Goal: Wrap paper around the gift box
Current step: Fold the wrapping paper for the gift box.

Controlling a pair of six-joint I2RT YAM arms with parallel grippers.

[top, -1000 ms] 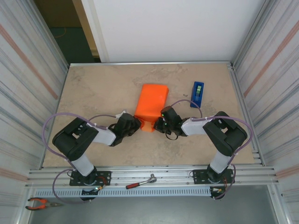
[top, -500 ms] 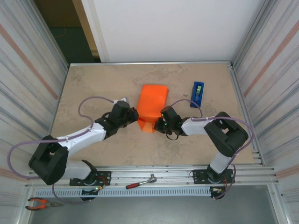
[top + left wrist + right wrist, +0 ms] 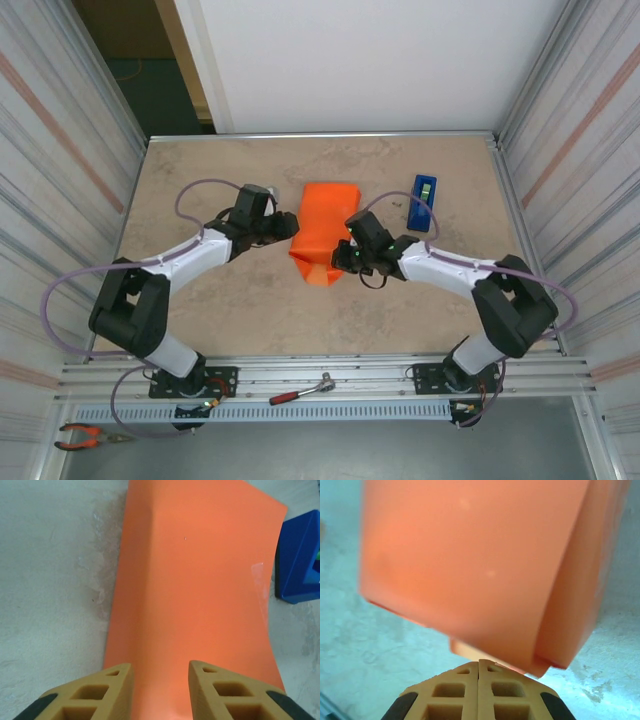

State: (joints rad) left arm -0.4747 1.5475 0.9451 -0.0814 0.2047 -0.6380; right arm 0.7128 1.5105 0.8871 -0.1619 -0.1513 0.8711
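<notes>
The blue tape dispenser (image 3: 424, 203) stands on the surface (image 3: 200, 190) to the right of the paper (image 3: 322, 225), near it but apart. A green bit shows in its open top; what else sits in it is too small to tell. The other thing that holds something is the paper itself: the bright orange sheet is folded round into a box-sized wrap, and the gift box is hidden inside it, fully covered.

The wrapped paper lies near the middle of the surface, between the 2 arms, its long way running away from their bases. Its top face is smooth and faintly glossy. In the left wrist view a soft crease runs lengthwise down the left part, and a pale shiny patch sits near the right edge. The far end is squared off. The near end narrows to a darker fold, and in the right wrist view 1 side panel overlaps the end face there, with a small flap sticking out below it.

The left jaws are parted at the left side of the paper, with orange showing in the gap between them, gripping nothing. The right jaws are closed tip to tip right at the small near flap; I cannot tell whether an edge of paper is caught between them
</notes>
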